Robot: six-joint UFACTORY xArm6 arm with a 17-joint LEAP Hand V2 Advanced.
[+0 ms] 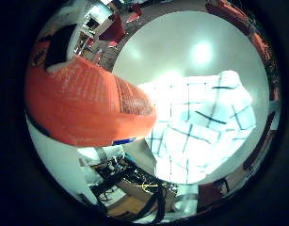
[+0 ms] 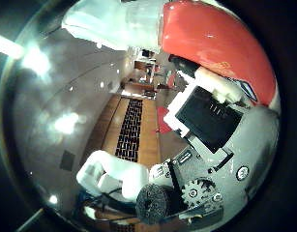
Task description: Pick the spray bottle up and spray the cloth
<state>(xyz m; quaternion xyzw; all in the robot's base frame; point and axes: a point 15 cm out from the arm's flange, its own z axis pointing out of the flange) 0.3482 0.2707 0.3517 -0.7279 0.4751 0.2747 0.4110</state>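
Observation:
The orange-red spray bottle point(image 1: 83, 103) fills much of the little finger side view, close against my palm. Its white upper part point(image 2: 114, 21) shows in the thumb side view above the red body. My hand point(image 2: 206, 116) is shut on the bottle: white and black fingers point(image 2: 211, 87) curl against the red body, and the thumb point(image 2: 114, 174) bends in opposite them. A white cloth with dark grid lines point(image 1: 200, 127) lies crumpled on the white round table point(image 1: 172, 47), just past the bottle's base. The bottle's nozzle is not visible.
Red chairs point(image 1: 116, 30) stand around the table's far edge, and another seat point(image 1: 210, 193) stands near its other side. A wooden ledge with a dark grid-patterned grille point(image 2: 131, 130) lies beyond my hand.

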